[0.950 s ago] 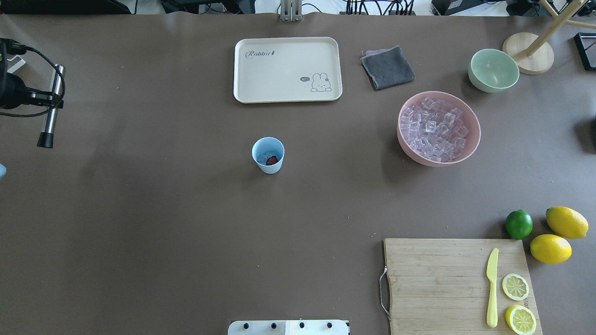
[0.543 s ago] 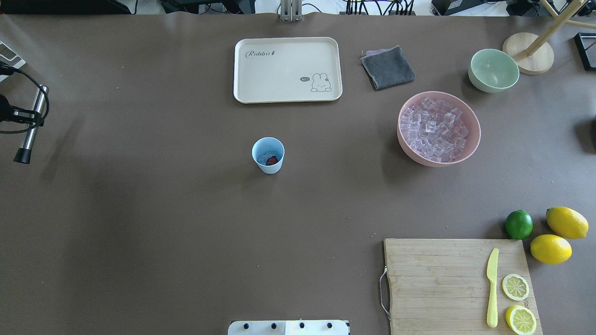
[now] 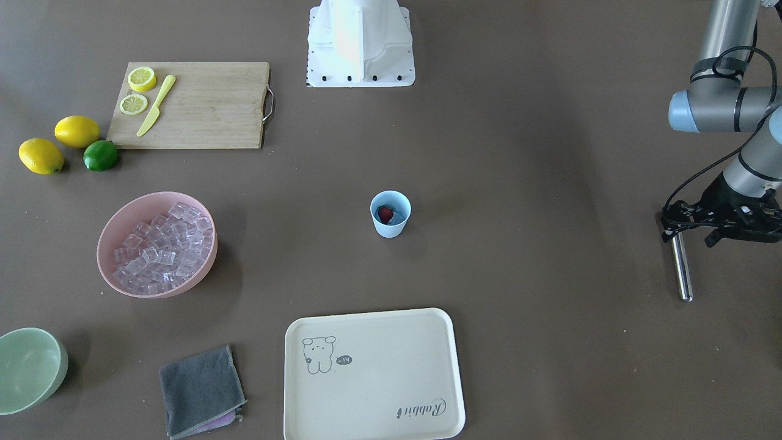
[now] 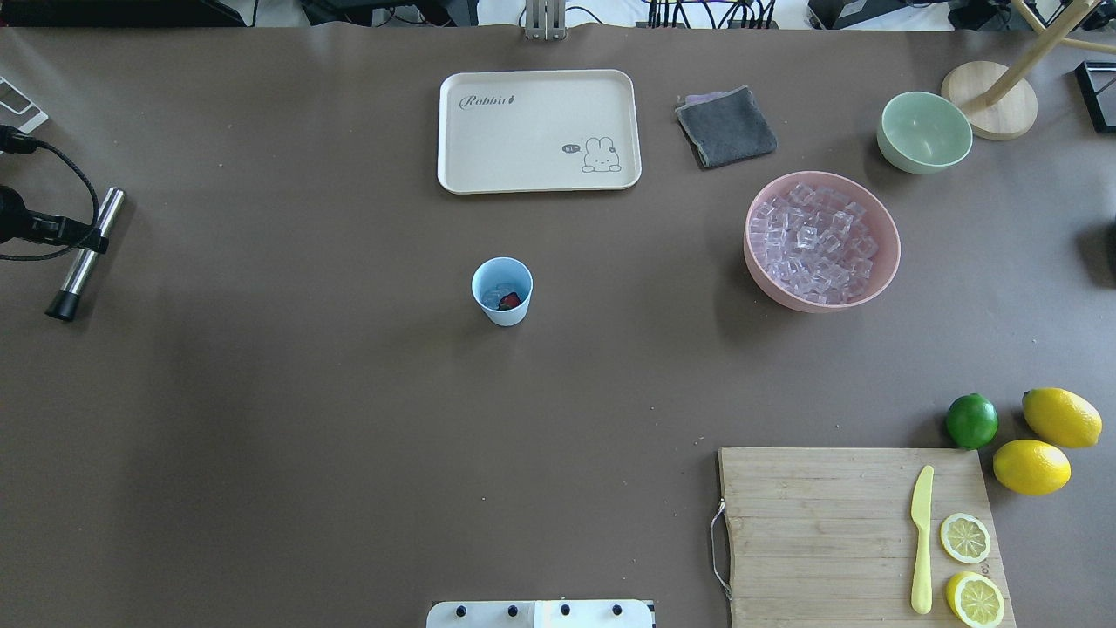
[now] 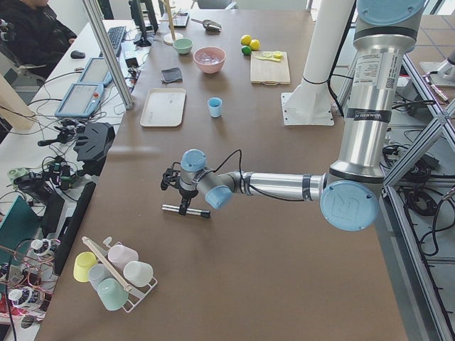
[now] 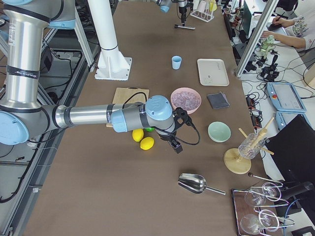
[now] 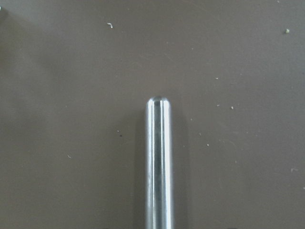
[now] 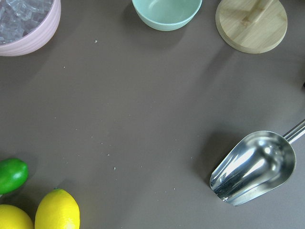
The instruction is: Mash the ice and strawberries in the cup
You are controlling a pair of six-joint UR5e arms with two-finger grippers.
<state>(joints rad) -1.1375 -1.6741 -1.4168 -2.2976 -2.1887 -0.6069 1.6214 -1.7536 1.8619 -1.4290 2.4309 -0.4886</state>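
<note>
The cup (image 4: 502,291) stands mid-table with a strawberry (image 4: 510,300) and ice (image 4: 494,296) inside. Far away, the left gripper (image 4: 80,242) is open above a steel muddler (image 4: 85,255). The right gripper's opening I cannot tell.

Brown table (image 4: 349,436), cluttered side bench (image 5: 43,177).
</note>
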